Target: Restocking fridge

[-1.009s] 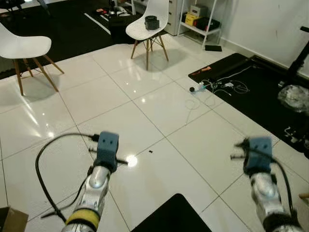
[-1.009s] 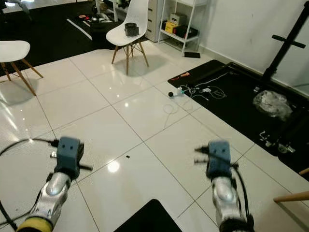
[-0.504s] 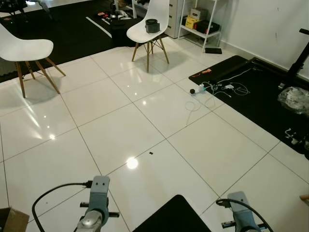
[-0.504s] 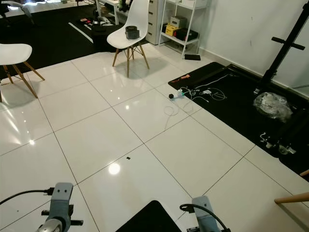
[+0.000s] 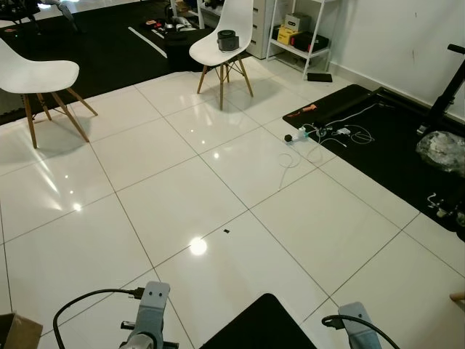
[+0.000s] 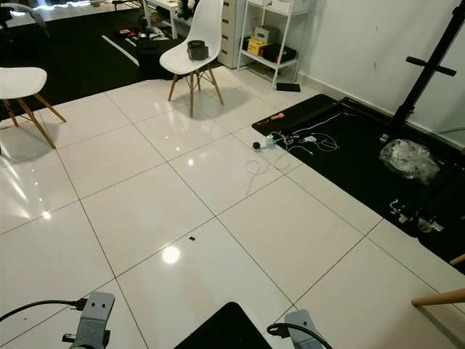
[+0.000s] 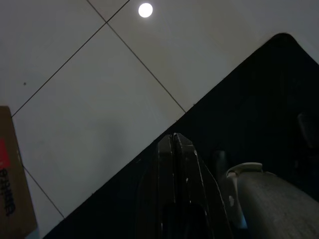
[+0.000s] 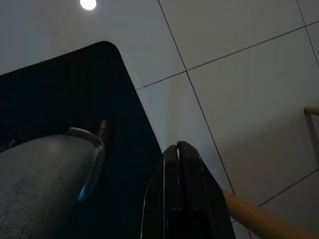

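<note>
Both arms hang low over tiled floor [image 5: 218, 167]. Left gripper [image 7: 175, 149] jaws pressed together, empty; right gripper [image 8: 178, 154] same. No fridge or stock in sight, location unknown. Chairs [image 5: 225, 36], cables [image 5: 327, 134] ahead. Judged: task not started, everything left.

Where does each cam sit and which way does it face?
Head stereo pair: looks forward and down at glossy white tiled floor and white moulded chair; both wrists at the bottom edge.
Left wrist: along left pincer, shut, at tile and black mat.
Right wrist: along right pincer, shut, same mat.
</note>
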Controlling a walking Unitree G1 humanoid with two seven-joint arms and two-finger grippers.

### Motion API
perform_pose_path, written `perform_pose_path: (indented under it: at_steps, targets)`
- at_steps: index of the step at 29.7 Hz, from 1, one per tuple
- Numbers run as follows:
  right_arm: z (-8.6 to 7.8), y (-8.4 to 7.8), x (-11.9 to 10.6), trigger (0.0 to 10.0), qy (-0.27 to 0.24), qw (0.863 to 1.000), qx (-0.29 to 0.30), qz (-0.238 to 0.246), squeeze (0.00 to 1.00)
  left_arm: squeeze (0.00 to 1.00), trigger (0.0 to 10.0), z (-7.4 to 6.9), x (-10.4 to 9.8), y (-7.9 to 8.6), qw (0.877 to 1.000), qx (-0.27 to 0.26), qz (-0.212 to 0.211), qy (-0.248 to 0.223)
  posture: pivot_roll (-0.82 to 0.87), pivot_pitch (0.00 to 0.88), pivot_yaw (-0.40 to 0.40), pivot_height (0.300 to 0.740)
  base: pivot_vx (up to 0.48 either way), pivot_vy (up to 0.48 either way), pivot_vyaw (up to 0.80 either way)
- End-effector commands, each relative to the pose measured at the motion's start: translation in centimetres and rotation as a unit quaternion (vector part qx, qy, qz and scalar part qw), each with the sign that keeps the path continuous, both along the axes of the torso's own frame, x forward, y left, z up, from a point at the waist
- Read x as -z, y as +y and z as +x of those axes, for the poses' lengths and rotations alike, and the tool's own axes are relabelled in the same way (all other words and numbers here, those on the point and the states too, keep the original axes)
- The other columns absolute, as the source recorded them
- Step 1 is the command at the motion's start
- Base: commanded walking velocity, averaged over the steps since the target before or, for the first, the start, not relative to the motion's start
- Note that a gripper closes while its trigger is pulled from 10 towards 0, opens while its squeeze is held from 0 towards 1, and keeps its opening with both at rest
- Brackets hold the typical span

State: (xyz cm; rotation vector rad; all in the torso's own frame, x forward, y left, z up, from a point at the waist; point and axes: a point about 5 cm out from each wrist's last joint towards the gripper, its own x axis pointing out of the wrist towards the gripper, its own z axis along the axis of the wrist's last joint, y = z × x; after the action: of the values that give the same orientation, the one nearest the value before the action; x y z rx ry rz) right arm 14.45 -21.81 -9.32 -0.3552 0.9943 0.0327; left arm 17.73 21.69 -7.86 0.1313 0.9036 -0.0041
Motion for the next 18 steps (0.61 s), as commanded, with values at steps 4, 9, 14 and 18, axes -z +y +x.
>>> perform_pose_path:
  at_steps: [4, 9, 14, 18]
  targets:
    - [0.42, 0.26, -0.14, 10.0, -0.011, 1.000, 0.006, 0.007, 0.00, 0.00, 10.0, -0.02, 0.04, -0.09, 1.000, 0.004, 0.005, -0.002, 0.03, 0.064, -0.026, 0.740, 0.000, 0.000, 0.00]
    - [0.39, 0.13, -0.15, 10.0, -0.011, 1.000, 0.006, 0.006, 0.00, 0.00, 10.0, -0.04, 0.08, -0.26, 1.000, 0.002, 0.004, -0.004, 0.03, 0.066, -0.030, 0.740, 0.000, 0.000, 0.00]
    - [0.19, -0.23, -0.15, 10.0, -0.007, 1.000, 0.007, 0.002, 0.00, 0.00, 10.0, -0.35, 0.20, -0.21, 1.000, 0.000, 0.004, -0.002, 0.03, 0.068, -0.032, 0.740, 0.000, 0.000, 0.00]
    - [-0.02, -0.38, -0.09, 10.0, -0.003, 1.000, 0.008, 0.000, 0.00, 0.00, 10.0, -0.64, 0.33, -0.14, 1.000, 0.000, 0.005, 0.002, 0.03, 0.067, -0.033, 0.740, 0.000, 0.000, 0.00]
